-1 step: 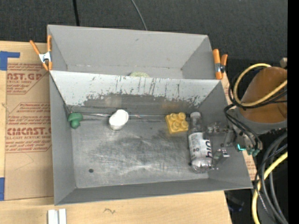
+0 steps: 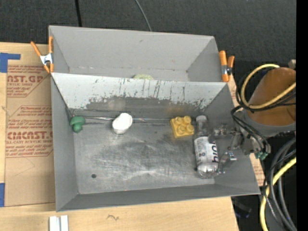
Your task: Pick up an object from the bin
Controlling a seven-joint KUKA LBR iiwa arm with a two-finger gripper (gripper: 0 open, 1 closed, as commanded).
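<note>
My gripper [image 2: 229, 146] is low over the bin's right sloped wall, just right of a clear bottle with a white label. The bottle lies on its side on the floor at the right, with dark print on its label. It is beside the gripper, and I cannot tell whether they touch. A yellow studded toy brick [image 2: 182, 126] rests a little up and left of the bottle. The bottle's neck end [image 2: 201, 121] sits next to the brick.
A white rounded lump [image 2: 122, 122] and a green knob-like thing [image 2: 77, 123] lie along the back of the floor at the left. The arm with its orange cover and looped cables stands past the right rim.
</note>
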